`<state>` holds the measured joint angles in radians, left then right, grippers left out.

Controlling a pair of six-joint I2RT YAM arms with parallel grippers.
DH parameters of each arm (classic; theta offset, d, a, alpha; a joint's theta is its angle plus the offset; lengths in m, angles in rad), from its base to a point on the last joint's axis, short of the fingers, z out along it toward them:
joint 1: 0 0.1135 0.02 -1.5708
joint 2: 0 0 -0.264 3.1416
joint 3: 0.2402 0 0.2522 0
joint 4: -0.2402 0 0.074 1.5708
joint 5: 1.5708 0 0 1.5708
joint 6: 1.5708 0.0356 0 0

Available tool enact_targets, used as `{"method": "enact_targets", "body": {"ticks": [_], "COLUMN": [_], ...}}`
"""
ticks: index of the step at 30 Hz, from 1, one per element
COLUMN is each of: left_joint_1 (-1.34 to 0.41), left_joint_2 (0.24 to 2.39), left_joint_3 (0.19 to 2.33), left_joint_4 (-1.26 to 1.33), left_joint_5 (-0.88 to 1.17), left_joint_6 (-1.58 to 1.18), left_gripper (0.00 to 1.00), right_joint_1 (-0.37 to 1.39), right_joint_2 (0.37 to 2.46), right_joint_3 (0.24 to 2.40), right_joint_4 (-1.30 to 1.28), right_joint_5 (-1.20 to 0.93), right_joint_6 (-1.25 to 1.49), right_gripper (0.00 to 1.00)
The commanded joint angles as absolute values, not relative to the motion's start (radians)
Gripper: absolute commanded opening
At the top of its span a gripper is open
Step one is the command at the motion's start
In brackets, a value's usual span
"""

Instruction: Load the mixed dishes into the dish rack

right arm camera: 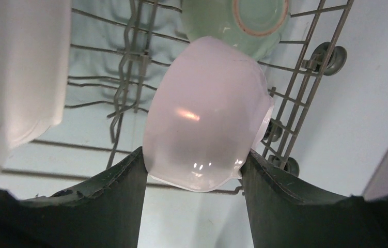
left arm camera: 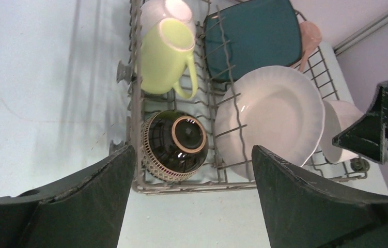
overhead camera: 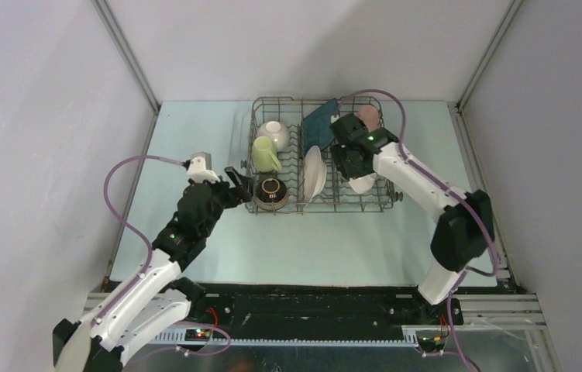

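Dish rack (overhead camera: 326, 209) sits at the far middle of the worktop (overhead camera: 194, 147), loaded with plates, mugs and bowls. The left arm stretches low and forward to the rack's near left corner. Its hand (left arm camera: 191, 151) gapes wide with nothing between the fingers, facing the upturned brown bowl (overhead camera: 270, 191) inside that corner. The right arm arches over the rack's right half, elbow high and hand (right arm camera: 194, 154) pointing down, its fingers pressed against both sides of the white bowl (right arm camera: 202, 108).
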<state>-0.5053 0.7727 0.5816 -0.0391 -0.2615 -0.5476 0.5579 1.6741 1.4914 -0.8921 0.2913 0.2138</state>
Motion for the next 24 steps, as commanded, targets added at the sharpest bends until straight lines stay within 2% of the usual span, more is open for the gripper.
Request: {"method": "enact_targets", "body": {"ticks": [1,12,14,16,17,18,19,20,21,22,24], "left_joint_1": [-0.502,-0.502,-0.502,-0.502,-0.502,-0.502,-0.502,-0.502,-0.502,-0.502,-0.502], "left_joint_2": [0.730,0.715,0.719,0.721,0.720,0.719,0.717,0.717,0.717,0.718,0.720], "left_joint_3": [0.543,0.516,0.514,0.507,0.500,0.498,0.493,0.491,0.489,0.488,0.489], "left_joint_4": [-0.018,-0.015,-0.009,-0.006,0.022,0.028,0.037,0.039,0.042,0.042,0.043], "left_joint_5": [-0.321,-0.348,-0.344,-0.332,-0.321,-0.316,-0.311,-0.308,-0.307,-0.307,-0.309], "left_joint_6": [-0.523,-0.500,-0.498,-0.495,-0.494,-0.494,-0.494,-0.493,-0.492,-0.491,-0.489], "left_gripper": [0.89,0.88,0.88,0.88,0.89,0.89,0.89,0.89,0.89,0.89,0.89], "right_joint_1": [0.574,0.569,0.568,0.568,0.568,0.570,0.571,0.574,0.574,0.573,0.568], "right_joint_2": [1.789,2.042,2.059,2.068,2.066,2.057,2.048,2.030,2.019,1.997,1.962], "right_joint_3": [1.611,1.687,1.688,1.687,1.681,1.677,1.662,1.656,1.643,1.637,1.624], "right_joint_4": [-1.008,-1.063,-1.044,-1.032,-1.028,-1.014,-1.005,-0.988,-0.981,-0.969,-0.953], "right_joint_5": [0.501,0.589,0.570,0.545,0.531,0.520,0.515,0.505,0.500,0.489,0.463], "right_joint_6": [0.201,0.218,0.217,0.216,0.215,0.214,0.213,0.213,0.214,0.213,0.215], "right_gripper": [0.00,0.05,0.07,0.14,0.26,0.43,0.53,0.69,0.76,0.88,0.95]}}
